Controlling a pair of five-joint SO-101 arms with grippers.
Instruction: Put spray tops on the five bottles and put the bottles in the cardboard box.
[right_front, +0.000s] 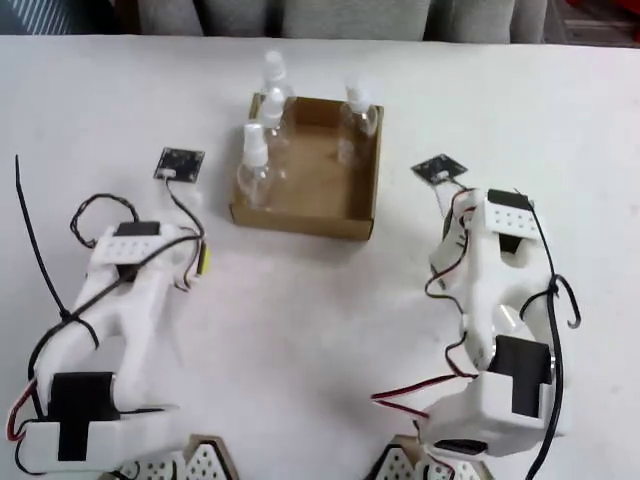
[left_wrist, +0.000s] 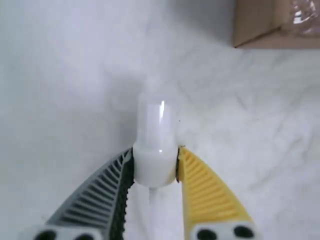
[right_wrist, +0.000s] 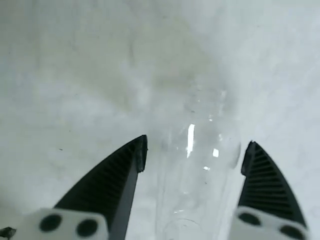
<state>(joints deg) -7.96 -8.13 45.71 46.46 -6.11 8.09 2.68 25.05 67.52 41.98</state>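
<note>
My left gripper (left_wrist: 154, 152) is shut on a white spray top (left_wrist: 156, 125), held between its grey and yellow fingers above the bare table. In the high view it (right_front: 196, 258) hangs front-left of the cardboard box (right_front: 350, 215). My right gripper (right_wrist: 194, 150) is open, with a clear bottle (right_wrist: 200, 170) lacking a top between its black fingers; a gap shows on one side. Three bottles with spray tops stand in the box (right_front: 255, 165) (right_front: 271, 115) (right_front: 356, 125). Another capped bottle (right_front: 275, 70) is at the box's back-left corner.
The right arm (right_front: 500, 260) stands right of the box, the left arm (right_front: 120, 290) to its left. Free white table lies between the arms in front of the box. A box corner (left_wrist: 265, 25) shows in the left wrist view.
</note>
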